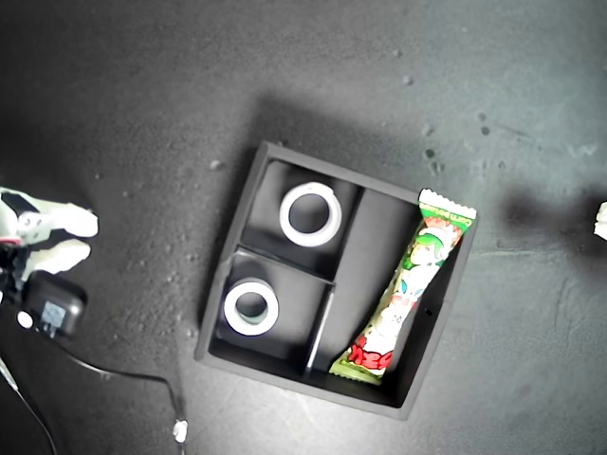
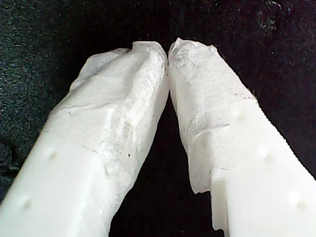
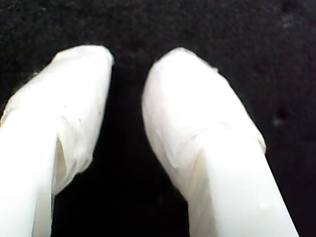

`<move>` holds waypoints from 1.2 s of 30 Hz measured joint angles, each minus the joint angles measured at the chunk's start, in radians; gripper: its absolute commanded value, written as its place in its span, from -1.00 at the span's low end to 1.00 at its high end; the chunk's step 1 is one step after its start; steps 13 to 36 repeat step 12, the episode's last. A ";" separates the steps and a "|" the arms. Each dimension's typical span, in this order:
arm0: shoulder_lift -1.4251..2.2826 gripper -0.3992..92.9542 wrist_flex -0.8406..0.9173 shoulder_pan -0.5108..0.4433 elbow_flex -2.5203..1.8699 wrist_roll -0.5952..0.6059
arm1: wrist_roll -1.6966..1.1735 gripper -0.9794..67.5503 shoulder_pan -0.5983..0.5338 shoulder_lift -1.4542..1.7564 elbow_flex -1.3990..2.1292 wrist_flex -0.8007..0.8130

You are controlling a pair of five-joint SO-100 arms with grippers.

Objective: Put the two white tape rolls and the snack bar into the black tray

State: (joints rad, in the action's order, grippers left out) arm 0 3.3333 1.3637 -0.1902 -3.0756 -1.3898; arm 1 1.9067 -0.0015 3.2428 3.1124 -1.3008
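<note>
Snack bar (image 1: 406, 296) lies in black tray (image 1: 432, 355), grippers apart.

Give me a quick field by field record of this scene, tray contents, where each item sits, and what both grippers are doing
tray: black tray, square, on a dark surface
first tape roll: first tape roll, flat in one small compartment
second tape roll: second tape roll, flat in the other small compartment
snack bar: snack bar, lying along the long compartment, on the exterior view's right side of the tray
my first gripper: my first gripper, tips touching, holding nothing
my second gripper: my second gripper, a gap between the tips, holding nothing
items outside tray: black cable, on the exterior view's left
</note>
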 measured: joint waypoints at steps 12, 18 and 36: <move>0.000 -0.88 0.000 0.000 0.000 0.020 | 0.000 -0.97 0.000 0.000 0.000 0.000; 0.000 -0.88 0.000 0.000 0.000 0.020 | 0.000 -0.97 0.000 0.000 0.000 0.000; 0.000 -0.88 0.000 0.000 0.000 0.020 | 0.000 -0.97 0.000 0.000 0.000 0.000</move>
